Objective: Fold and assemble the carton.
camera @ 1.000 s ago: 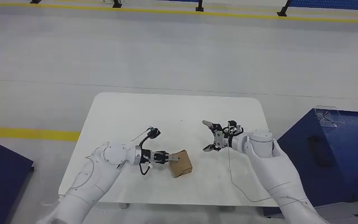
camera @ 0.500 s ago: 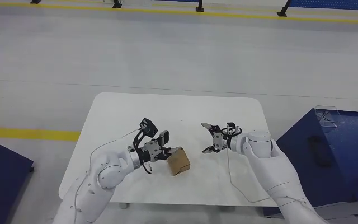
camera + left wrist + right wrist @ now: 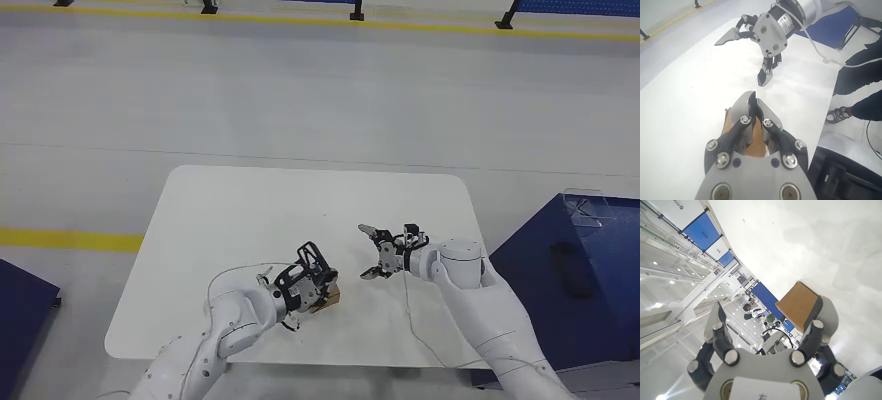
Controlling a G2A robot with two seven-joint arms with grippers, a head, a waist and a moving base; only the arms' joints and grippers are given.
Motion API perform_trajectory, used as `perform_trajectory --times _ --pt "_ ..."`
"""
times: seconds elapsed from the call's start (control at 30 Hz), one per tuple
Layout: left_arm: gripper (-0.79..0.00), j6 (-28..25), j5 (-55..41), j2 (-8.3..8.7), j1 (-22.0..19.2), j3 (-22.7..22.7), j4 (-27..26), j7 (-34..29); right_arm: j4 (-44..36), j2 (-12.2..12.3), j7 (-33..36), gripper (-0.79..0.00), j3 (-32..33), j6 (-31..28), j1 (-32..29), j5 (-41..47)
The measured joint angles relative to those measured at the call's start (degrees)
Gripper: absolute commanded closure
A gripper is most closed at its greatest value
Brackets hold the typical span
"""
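Observation:
A small brown carton (image 3: 331, 296) lies near the front middle of the white table (image 3: 250, 210). My left gripper (image 3: 313, 281) sits right on top of it. In the left wrist view, that gripper (image 3: 752, 97) has its fingertips pressed together, with brown cardboard (image 3: 755, 141) showing beneath, through the gap between the fingers. My right gripper (image 3: 373, 251) hovers open a short way to the right of the carton, touching nothing. It is also seen open in the left wrist view (image 3: 743, 58). In the right wrist view, the carton (image 3: 797, 303) lies just beyond the open right gripper (image 3: 768, 302).
A blue cabinet (image 3: 570, 265) stands off the table's right side. A thin white cable (image 3: 415, 320) hangs from the right forearm over the table's front right. The back and left of the tabletop are bare.
My left arm has swung its wrist rightward and up over the carton, its gripper now shut; the carton shifted slightly. The right gripper edged a little left, still open.

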Motion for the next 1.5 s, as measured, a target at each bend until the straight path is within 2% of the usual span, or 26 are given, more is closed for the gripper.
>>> perform_trajectory --times 0.63,0.87,1.27,1.5 --pt "0.0 1.4 -1.6 -2.58 -4.6 4.0 6.2 -4.8 0.0 0.0 0.0 -0.785 0.0 0.0 0.0 0.0" --pt "0.0 1.2 0.0 -2.5 -3.7 2.9 4.3 -1.9 0.0 0.0 0.0 -0.785 0.0 0.0 0.0 0.0" --pt "0.0 0.5 -1.3 -3.2 -4.5 3.2 6.5 -5.4 0.0 0.0 0.0 -0.785 0.0 0.0 0.0 0.0" --pt "0.0 -0.3 0.4 -2.71 -2.7 1.3 3.6 -1.7 0.0 0.0 0.0 -0.785 0.0 0.0 0.0 0.0"
